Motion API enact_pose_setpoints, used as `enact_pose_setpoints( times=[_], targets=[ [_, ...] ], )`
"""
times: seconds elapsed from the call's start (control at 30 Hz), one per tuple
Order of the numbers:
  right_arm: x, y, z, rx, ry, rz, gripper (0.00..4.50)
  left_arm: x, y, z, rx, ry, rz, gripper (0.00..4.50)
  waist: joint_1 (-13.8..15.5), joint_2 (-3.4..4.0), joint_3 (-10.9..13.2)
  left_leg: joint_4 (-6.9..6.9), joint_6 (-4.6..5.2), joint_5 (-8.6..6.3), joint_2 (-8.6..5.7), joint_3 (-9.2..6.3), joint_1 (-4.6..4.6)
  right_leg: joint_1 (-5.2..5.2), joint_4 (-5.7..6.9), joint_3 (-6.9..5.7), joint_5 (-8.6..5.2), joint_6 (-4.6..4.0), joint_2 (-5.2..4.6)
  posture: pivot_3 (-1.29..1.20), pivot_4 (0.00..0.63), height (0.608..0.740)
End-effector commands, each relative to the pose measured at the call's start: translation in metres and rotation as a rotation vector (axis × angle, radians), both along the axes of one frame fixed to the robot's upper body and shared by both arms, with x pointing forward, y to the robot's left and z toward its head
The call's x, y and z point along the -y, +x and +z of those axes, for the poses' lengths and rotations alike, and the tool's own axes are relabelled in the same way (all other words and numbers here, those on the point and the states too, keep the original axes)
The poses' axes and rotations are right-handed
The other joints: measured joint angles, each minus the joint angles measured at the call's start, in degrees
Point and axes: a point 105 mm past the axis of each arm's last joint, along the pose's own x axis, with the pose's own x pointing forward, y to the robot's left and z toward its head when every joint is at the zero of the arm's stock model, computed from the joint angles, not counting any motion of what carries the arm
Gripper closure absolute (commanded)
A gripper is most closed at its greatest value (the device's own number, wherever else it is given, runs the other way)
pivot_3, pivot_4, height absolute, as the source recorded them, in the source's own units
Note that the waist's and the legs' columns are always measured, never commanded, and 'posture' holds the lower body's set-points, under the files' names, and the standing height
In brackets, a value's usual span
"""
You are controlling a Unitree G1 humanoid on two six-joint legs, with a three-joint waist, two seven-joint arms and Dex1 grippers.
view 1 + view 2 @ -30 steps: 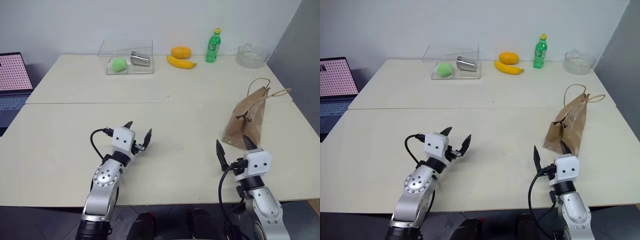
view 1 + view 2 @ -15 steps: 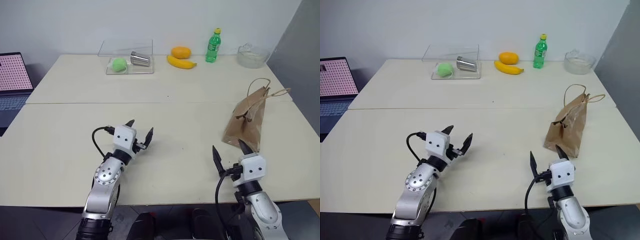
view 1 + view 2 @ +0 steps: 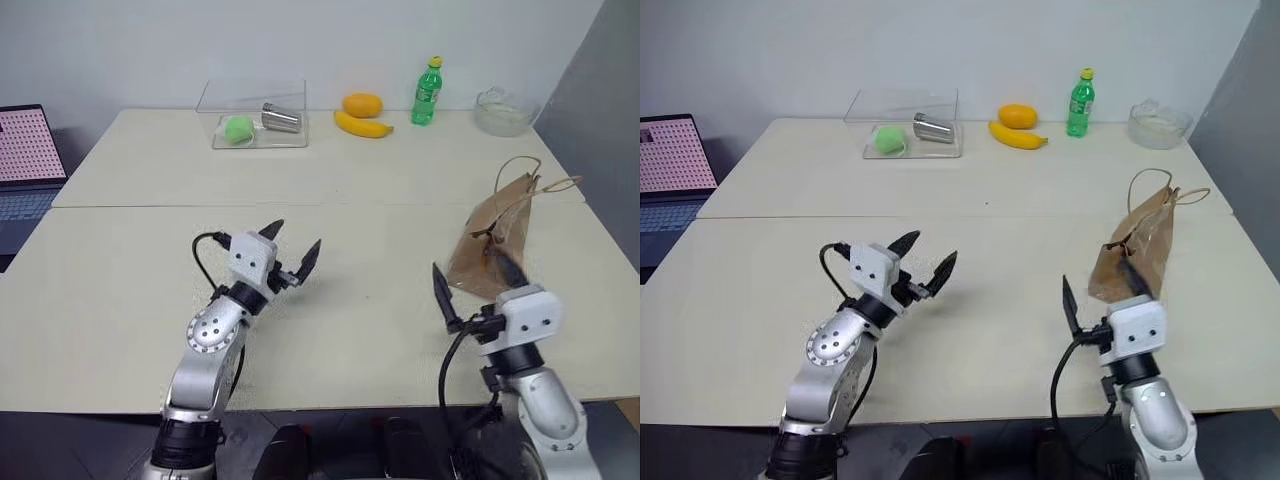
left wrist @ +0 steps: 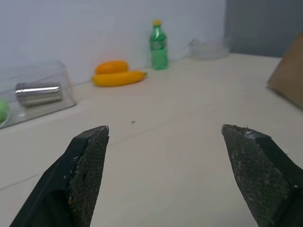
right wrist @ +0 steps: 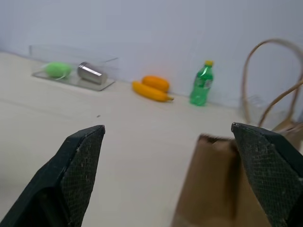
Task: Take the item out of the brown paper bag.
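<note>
On right of surface (image 3: 130, 260), brown paper bag (image 3: 492, 245) stands, item hidden inside. Both arms now higher than before. Left gripper (image 3: 292, 250) and right gripper (image 3: 472, 282) jaws wide apart, empty. Reach starting.

Bright, even light; wrist views perhaps slightly soft.

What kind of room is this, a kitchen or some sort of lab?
Probably a lab or office test room, not a kitchen: plain pale tables against a bare wall, a laptop at one side, and a few props laid out, such as a banana and a brown paper bag.
</note>
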Motion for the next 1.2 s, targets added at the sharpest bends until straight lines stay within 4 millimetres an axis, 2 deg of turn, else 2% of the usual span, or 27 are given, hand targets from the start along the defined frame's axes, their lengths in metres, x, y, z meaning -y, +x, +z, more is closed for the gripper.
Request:
enact_pose_setpoints(
  times=[0.03,0.23,0.4,0.57,0.77,1.2],
  targets=[
    [0.022,0.003,0.030,0.022,0.035,-0.108,0.00,0.016,-0.009,0.027,0.062,-0.026,-0.177,0.49,-0.05,0.00,0.00,0.00,0.00,0.00,0.00,0.01,0.00,-0.01,0.01,0.00,0.00,0.00,0.00,0.00,0.150,0.740],
    [0.046,0.041,0.057,-0.151,0.163,-0.224,0.00,0.031,-0.011,0.046,0.055,-0.019,-0.392,0.49,-0.15,0.05,0.01,0.03,0.01,0.02,0.00,0.04,0.02,-0.02,0.08,0.01,0.01,-0.02,0.02,0.00,0.150,0.740],
    [0.053,0.061,0.065,-0.344,0.252,-0.260,0.00,0.036,-0.014,0.056,0.046,0.008,-0.494,0.49,-0.13,0.10,0.03,-0.08,0.01,0.01,-0.03,-0.04,-0.03,-0.10,0.15,-0.02,0.00,-0.08,0.02,0.00,0.150,0.740],
    [0.055,0.071,0.059,-0.438,0.310,-0.297,0.00,0.035,-0.020,0.062,0.016,0.068,-0.589,0.49,-0.17,0.11,0.04,-0.23,0.02,0.01,-0.02,-0.04,-0.09,-0.15,0.01,-0.05,-0.04,-0.15,0.01,0.00,0.150,0.740],
    [0.043,0.079,0.046,-0.502,0.363,-0.279,0.00,0.034,-0.021,0.071,-0.017,0.117,-0.678,0.49,-0.33,0.14,0.06,-0.21,0.03,0.01,-0.03,0.01,-0.05,-0.16,0.10,-0.02,-0.04,-0.14,0.00,0.00,0.150,0.740],
    [0.064,0.119,0.036,-0.701,0.381,-0.353,0.00,0.044,-0.021,0.069,-0.022,0.175,-0.780,0.49,-1.08,0.18,0.09,-0.22,0.03,0.02,-0.03,0.03,-0.06,-0.20,0.12,-0.01,-0.05,-0.15,0.01,0.00,0.150,0.740]
  ],
)
